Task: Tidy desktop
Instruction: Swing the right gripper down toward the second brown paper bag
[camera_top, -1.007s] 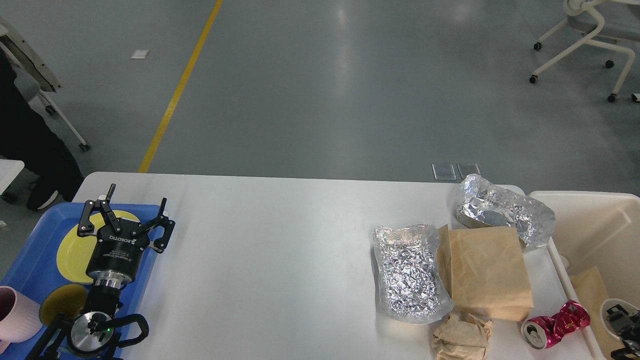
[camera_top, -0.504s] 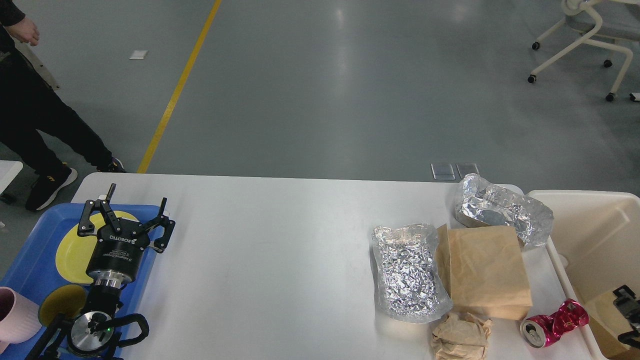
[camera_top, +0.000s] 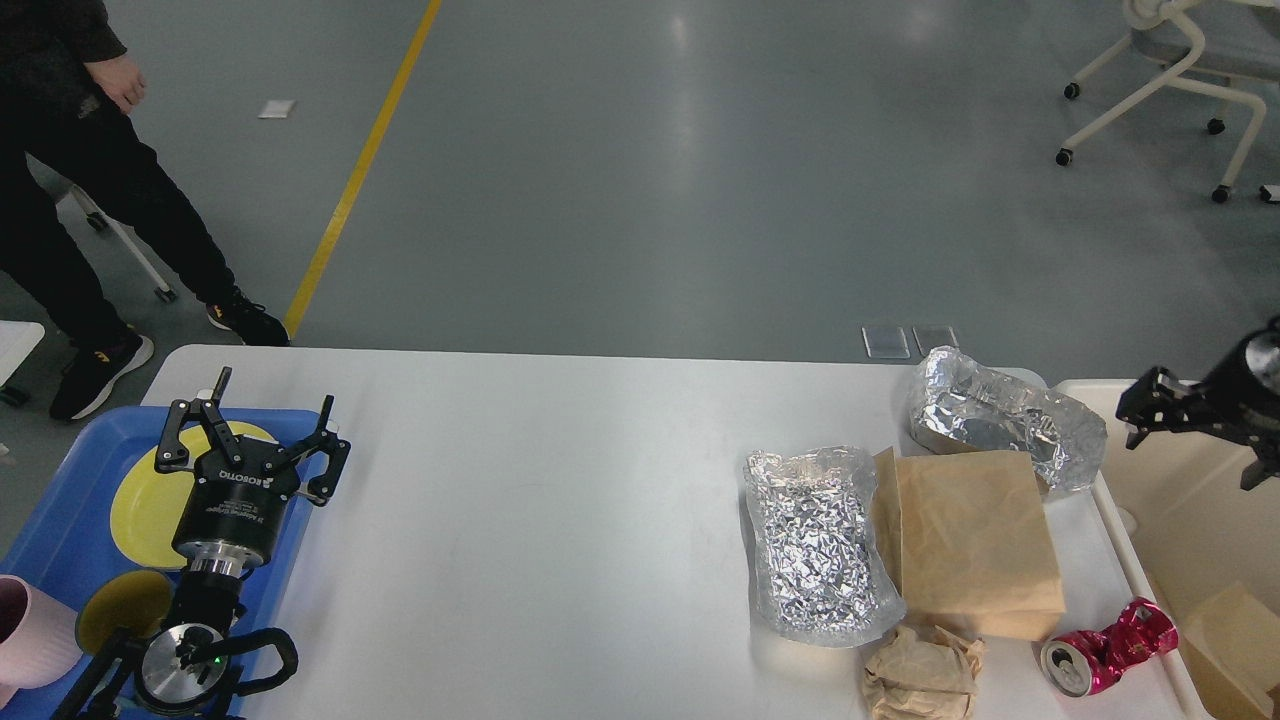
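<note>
Left gripper (camera_top: 255, 425) over blue tray (camera_top: 60, 470), fingers spread wide, holding nothing, touching nothing visible. Yellow plate (camera_top: 140, 510) beneath it; pink cup (camera_top: 30, 640) at tray's near left corner. Right gripper (camera_top: 1160, 405) above cream bin (camera_top: 1190, 500), dark, partly cut by frame edge; cannot tell spread or closed, nothing seen in it. Desktop (camera_top: 540, 520) fills lower view, between tray and bin. On its right part: two foil bags (camera_top: 815, 545), brown paper bag (camera_top: 975, 545) overlapping them, crumpled paper (camera_top: 920, 675), crushed red can (camera_top: 1105, 650) near bin wall. Cardboard piece (camera_top: 1235, 640) in bin.
</note>
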